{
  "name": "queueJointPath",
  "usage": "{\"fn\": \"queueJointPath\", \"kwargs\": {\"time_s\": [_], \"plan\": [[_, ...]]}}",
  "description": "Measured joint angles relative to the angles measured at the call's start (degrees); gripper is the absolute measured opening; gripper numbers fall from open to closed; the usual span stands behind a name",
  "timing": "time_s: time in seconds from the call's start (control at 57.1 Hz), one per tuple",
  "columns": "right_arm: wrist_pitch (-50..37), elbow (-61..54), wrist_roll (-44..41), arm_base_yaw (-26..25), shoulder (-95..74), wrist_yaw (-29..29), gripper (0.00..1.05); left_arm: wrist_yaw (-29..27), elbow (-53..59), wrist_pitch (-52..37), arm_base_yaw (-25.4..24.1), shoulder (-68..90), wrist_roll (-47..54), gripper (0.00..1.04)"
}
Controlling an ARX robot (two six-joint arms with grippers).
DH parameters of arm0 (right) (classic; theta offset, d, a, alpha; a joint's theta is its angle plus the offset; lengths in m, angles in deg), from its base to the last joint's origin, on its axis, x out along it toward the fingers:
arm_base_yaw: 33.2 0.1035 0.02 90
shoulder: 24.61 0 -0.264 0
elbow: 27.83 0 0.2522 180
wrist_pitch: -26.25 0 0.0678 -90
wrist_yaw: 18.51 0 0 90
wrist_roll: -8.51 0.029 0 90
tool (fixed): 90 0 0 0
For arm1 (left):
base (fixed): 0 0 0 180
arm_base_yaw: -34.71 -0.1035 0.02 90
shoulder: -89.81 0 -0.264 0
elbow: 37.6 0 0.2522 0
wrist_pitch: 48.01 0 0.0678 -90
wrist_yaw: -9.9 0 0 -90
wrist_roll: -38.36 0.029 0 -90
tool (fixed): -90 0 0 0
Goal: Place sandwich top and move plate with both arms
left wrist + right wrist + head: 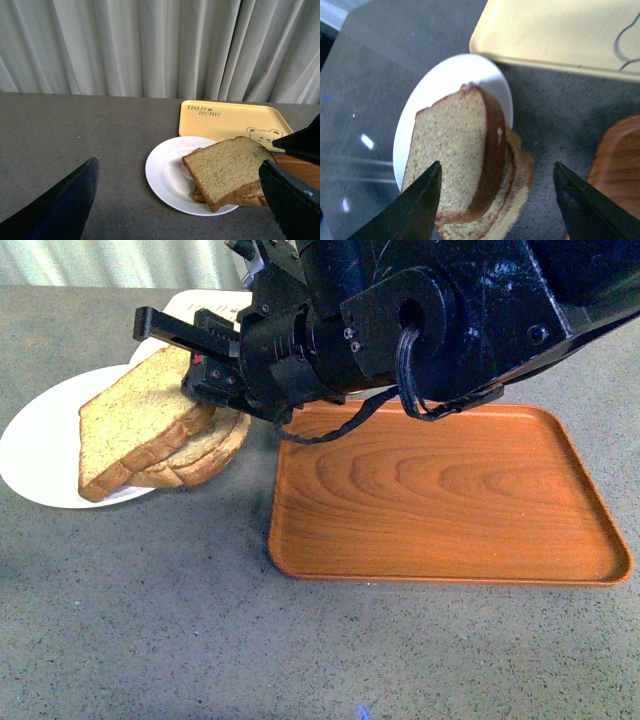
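Observation:
The sandwich top (pixel 135 420) is a speckled brown slice lying tilted on a flatter slice (pixel 205 455) on the white plate (pixel 30 455), at the left of the table. The right gripper (pixel 175 355) is open, just above the stack's right side and touching nothing. In the right wrist view its fingers (pixel 420 205) straddle the top (pixel 450 150) and the lower slice (pixel 517 190) over the plate (pixel 450 80). The left gripper (pixel 177 210) is open and empty, short of the plate (pixel 165 175) and the top (pixel 225 167). It is out of the front view.
A brown wood-grain tray (pixel 440 490) lies right of the plate, close to the lower slice. A pale yellow bear-printed tray (pixel 225 117) lies behind the plate. Grey curtains hang behind the grey table (pixel 150 620). The bulky right arm (pixel 420 310) spans the top.

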Motion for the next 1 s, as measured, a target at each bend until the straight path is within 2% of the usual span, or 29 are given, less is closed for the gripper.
{"fn": "queueJointPath", "kwargs": {"time_s": [0.035,0.088,0.123,0.14,0.175,0.21,0.298,0.333,0.421,0.683,0.859,0.929,0.999], "plan": [[-0.7,-1.1,0.0,-0.9,1.5,0.7,0.74,0.0,0.0,0.0,0.0,0.0,0.0,0.96],[-2.1,-4.0,0.0,-3.9,6.7,2.9,0.88,0.0,0.0,0.0,0.0,0.0,0.0,0.96],[-2.3,-4.9,-0.1,-4.9,8.5,4.0,0.93,0.0,0.0,0.0,0.0,0.0,0.0,0.96],[-3.2,-5.9,-1.3,-5.4,9.6,6.4,0.94,0.0,0.0,0.0,0.0,0.0,0.0,0.96],[-8.5,-8.3,-4.7,-6.2,11.5,13.5,0.9,0.0,0.0,0.0,0.0,0.0,0.0,0.96],[-16.9,-13.0,-10.7,-7.5,14.5,23.7,0.82,0.1,0.0,0.0,0.0,0.0,0.0,0.96],[-27.4,-22.6,-20.4,-10.5,21.0,34.2,0.67,0.0,0.0,0.0,0.0,0.0,0.0,0.96],[-30.0,-27.3,-24.1,-12.2,24.4,34.4,0.59,0.0,0.0,0.0,0.0,0.0,0.0,0.96],[-31.6,-33.9,-27.0,-13.8,28.6,32.5,0.45,0.0,0.0,0.0,0.0,0.0,0.0,0.96],[-32.7,-47.6,-29.7,-18.5,39.4,27.3,0.01,0.0,0.0,0.0,0.0,0.0,0.0,0.96],[-31.7,-53.4,-29.8,-21.2,46.1,25.2,0.02,0.0,0.0,0.0,0.0,0.0,0.0,0.96],[-34.4,-56.8,-29.8,-22.4,47.3,23.9,0.02,0.0,0.0,0.0,0.0,0.0,0.0,0.96],[-32.6,-59.6,-29.8,-23.4,50.7,22.7,0.02,0.0,0.0,0.0,0.0,0.0,0.0,0.96]]}}
